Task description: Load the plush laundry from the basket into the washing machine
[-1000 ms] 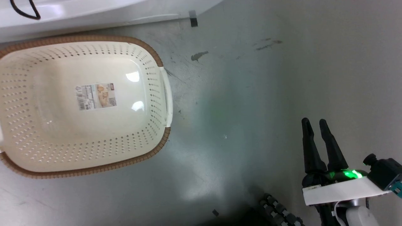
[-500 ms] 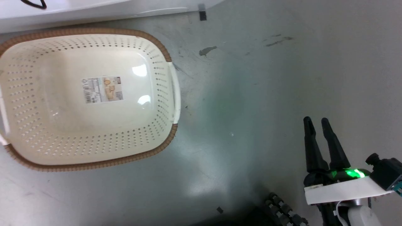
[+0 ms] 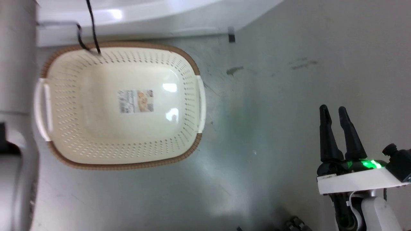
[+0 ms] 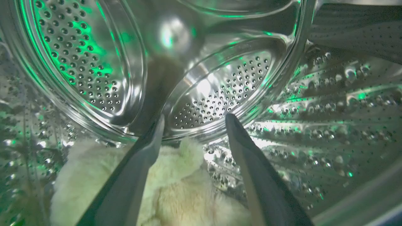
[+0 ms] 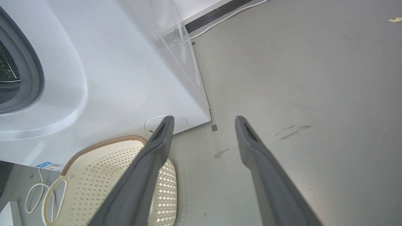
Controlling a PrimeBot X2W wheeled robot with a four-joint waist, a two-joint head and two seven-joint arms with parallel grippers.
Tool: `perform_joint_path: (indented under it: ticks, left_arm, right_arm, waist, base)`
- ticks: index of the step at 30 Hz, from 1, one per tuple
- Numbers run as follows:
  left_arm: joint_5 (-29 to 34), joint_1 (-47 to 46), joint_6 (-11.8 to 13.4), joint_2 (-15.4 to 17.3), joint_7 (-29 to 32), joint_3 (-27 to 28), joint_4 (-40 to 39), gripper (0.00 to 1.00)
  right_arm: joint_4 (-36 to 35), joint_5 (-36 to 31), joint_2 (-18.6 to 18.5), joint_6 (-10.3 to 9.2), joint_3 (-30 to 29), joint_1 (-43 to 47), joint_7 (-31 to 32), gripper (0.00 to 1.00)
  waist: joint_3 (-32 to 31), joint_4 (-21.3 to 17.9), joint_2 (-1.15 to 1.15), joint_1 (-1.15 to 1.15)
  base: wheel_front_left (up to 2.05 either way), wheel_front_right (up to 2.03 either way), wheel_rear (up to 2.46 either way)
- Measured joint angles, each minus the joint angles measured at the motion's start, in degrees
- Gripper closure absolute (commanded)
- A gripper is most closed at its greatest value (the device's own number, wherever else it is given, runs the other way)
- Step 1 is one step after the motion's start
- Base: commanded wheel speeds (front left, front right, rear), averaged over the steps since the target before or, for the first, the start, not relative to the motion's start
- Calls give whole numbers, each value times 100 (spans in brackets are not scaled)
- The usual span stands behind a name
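The cream-beige plush laundry (image 4: 179, 188) lies on the bottom of the washing machine's perforated steel drum (image 4: 81, 62). My left gripper (image 4: 195, 117) is open inside the drum, its fingers spread just above the plush and holding nothing. The basket (image 3: 128, 165) stands on the floor in front of the white washing machine (image 3: 144, 16) with nothing in it but the paper label (image 3: 136, 101) on its bottom. My right gripper (image 3: 332, 109) hovers open over bare floor to the right of the basket. The right wrist view shows the basket (image 5: 94, 175), the washing machine (image 5: 110, 78) and my right gripper (image 5: 204, 118).
My pale left forearm (image 3: 16, 64) runs along the head view's left edge, toward the washer. A black cable (image 3: 91, 29) hangs over the basket's far rim. A white cord (image 5: 33, 194) loops on the floor beside the basket. Grey floor (image 3: 273, 96) spreads to the right.
The head camera has moved, so the basket now sits further right in the view and my left forearm shows at the left edge. The right gripper stays open but has moved a little forward.
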Motion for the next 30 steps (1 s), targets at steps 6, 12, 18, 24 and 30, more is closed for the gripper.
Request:
perform_joint_path:
  ticks: [6, 12, 18, 24, 30]
  left_arm:
    - [9, 797, 8, -138, 0, 3, -136, 0]
    - [5, 1704, 88, -297, -1, 90, -330, 0]
    - [24, 2883, 158, -593, -1, 156, -566, 0]
    - [74, 3678, 186, -732, -1, 265, -760, 0]
    - [142, 4502, 246, -834, -1, 533, -1232, 0]
  right_arm:
    - [175, -98, 0, 0, -38, -27, -1, 0]
    - [353, -197, 0, 0, -76, -18, -1, 0]
    - [591, -282, -1, 0, -131, 76, -1, 0]
    - [794, -350, -1, -1, -113, 272, -1, 0]
    - [979, -446, 0, 0, -79, 534, 0, 0]
  waist:
    - [-471, 191, 0, 0]
    - [-1009, 361, 0, 0]
    - [-1750, 557, 0, -1]
    - [-2331, 679, 0, -1]
    - [-2923, 790, 0, -2]
  base:
    - [0, 0, 0]
    - [0, 0, 0]
    - [0, 0, 0]
    - [0, 0, 0]
    - [0, 0, 0]
